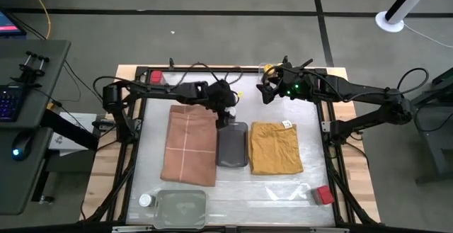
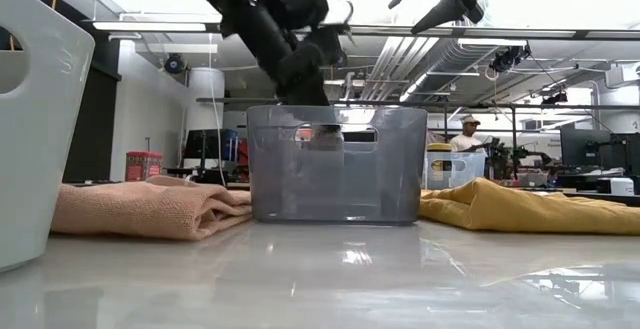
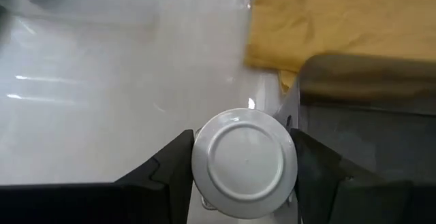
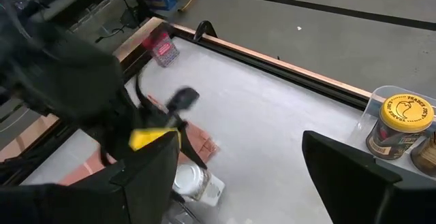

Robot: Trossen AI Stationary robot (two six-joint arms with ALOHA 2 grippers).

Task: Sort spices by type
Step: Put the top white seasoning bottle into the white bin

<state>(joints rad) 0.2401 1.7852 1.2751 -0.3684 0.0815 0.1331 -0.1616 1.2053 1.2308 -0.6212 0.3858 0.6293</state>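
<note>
The left hand (image 3: 245, 183) pinches a white-capped jar (image 3: 245, 161) over the dark grey tray (image 1: 232, 145); right hand (image 1: 263, 89) spread, empty; sorting looks early, with a red tin (image 1: 324, 194) still loose.

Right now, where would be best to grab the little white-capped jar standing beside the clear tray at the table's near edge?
Probably from straight above, pinching the round sides just under the cap: the white-capped jar stands upright. Put the fingers on its far and near sides, since the clear tray sits close beside it.
</note>
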